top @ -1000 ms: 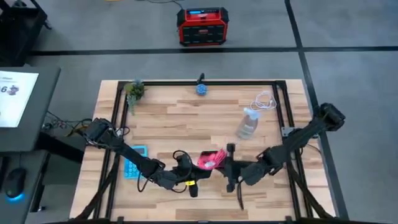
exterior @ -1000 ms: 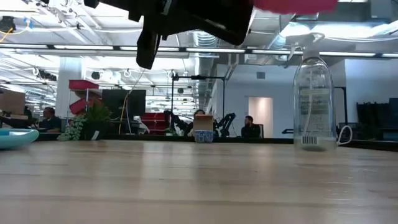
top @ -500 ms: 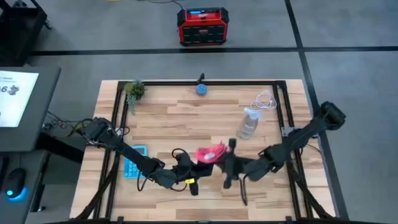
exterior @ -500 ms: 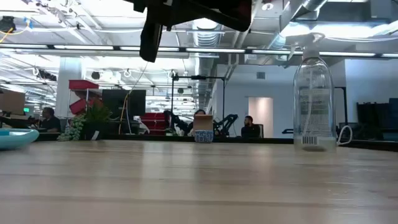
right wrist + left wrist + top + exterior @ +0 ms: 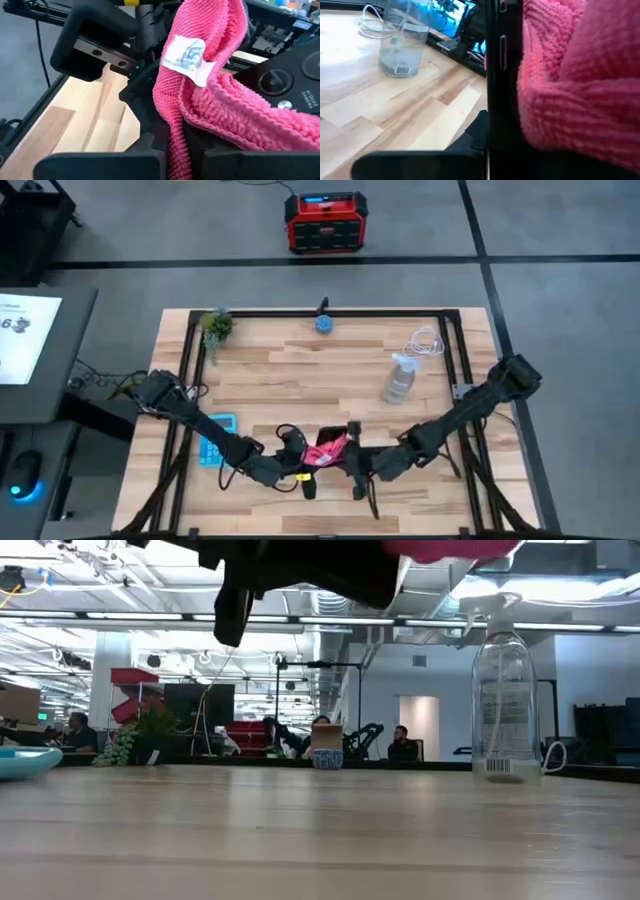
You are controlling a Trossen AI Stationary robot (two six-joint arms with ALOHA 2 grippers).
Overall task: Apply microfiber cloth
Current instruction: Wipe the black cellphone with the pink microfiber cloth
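Your two grippers crowd the table's (image 5: 300,375) near middle: the left gripper (image 5: 300,462) and right gripper (image 5: 352,465) meet around the microfiber cloth (image 5: 327,450), the phone (image 5: 504,75) upright between them, leaving no room to pass there. The light-blue calculator (image 5: 213,438) lies beside the left arm. Toward the far right, the spray bottle (image 5: 397,378) and a white cable (image 5: 426,343) block your way; a small plant (image 5: 215,326) and a blue object (image 5: 324,323) line the far edge. The wide centre strip beyond the grippers lies open, as does the near right corner.
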